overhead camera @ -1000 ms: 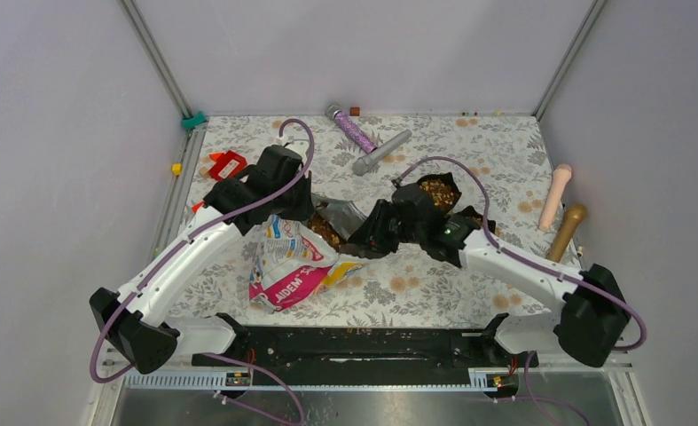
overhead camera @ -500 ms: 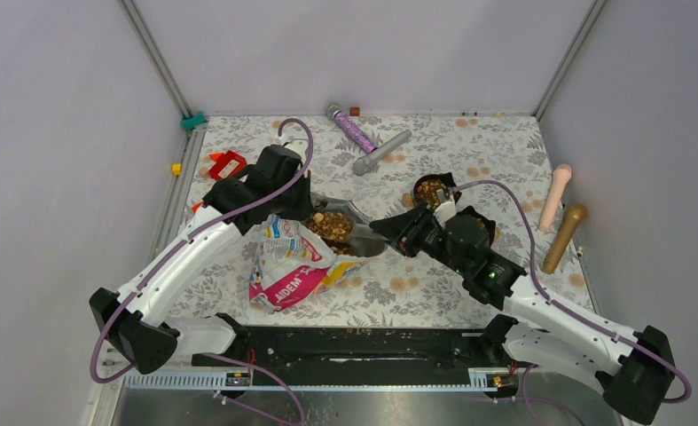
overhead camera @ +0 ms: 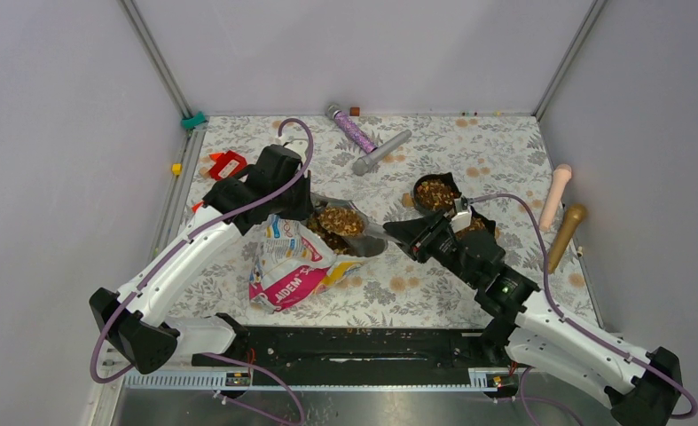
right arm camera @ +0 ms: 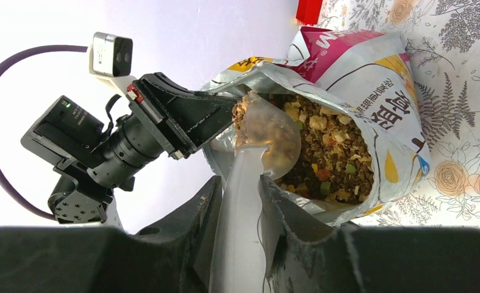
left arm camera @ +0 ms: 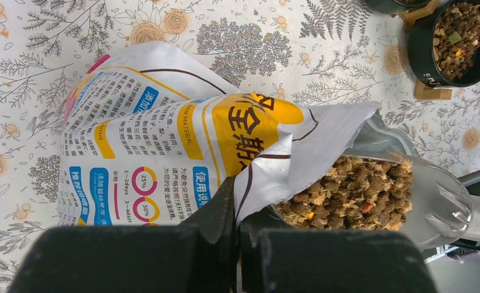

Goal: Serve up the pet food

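Scoop point(left arm camera: 435, 204) lifted, heaped; left wrist shows left hand point(left arm camera: 236, 210) pinching bag point(left arm camera: 164, 128).

A floral-cloth table point(overhead camera: 505, 146) carries a glittery purple tube point(overhead camera: 352, 129) at twelve o'clock, its near end just beside a grey cylinder point(overhead camera: 381, 152). A small red object point(overhead camera: 227, 165) lies at ten o'clock, with a teal clip point(overhead camera: 193, 119) at the eleven o'clock corner. At three o'clock lie a pale pink cylinder point(overhead camera: 555, 196) and a gold-brown cylinder point(overhead camera: 564, 237).
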